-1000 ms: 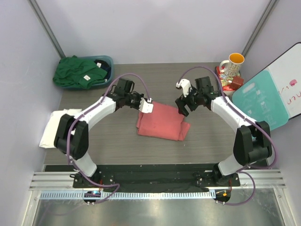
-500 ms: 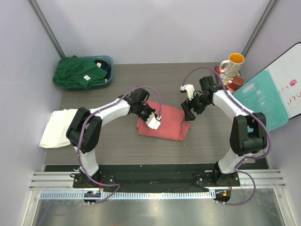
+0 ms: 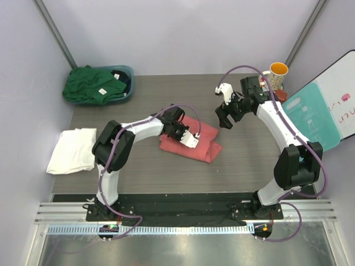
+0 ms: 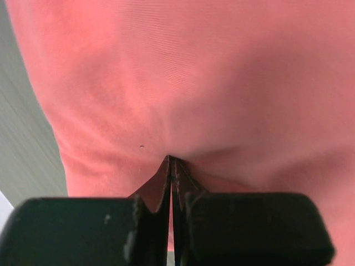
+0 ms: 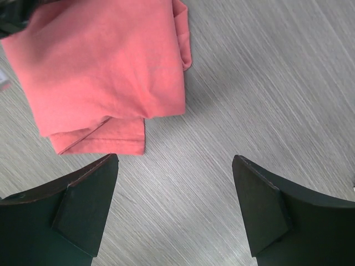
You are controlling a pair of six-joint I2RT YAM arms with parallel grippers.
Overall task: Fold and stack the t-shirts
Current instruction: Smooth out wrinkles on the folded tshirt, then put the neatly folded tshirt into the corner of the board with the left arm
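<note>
The coral-red t-shirt lies folded mid-table and fills the left wrist view. My left gripper is shut, its tips pressed onto the shirt's top; I cannot see any cloth pinched between them. My right gripper is open and empty, above the table just right of and behind the shirt. Its wrist view shows the shirt's folded corner at upper left and bare table between its fingers. A folded white t-shirt lies at the left edge. The dark green t-shirt is heaped on the teal tub.
A mug stands on a red item at the back right. A teal board and a whiteboard lean along the right side. Pale walls close in the table.
My left gripper moved from the shirt's left edge onto its top and toward the right; the shirt shifted and turned slightly. My right gripper drew back off the shirt, up and to the right.
</note>
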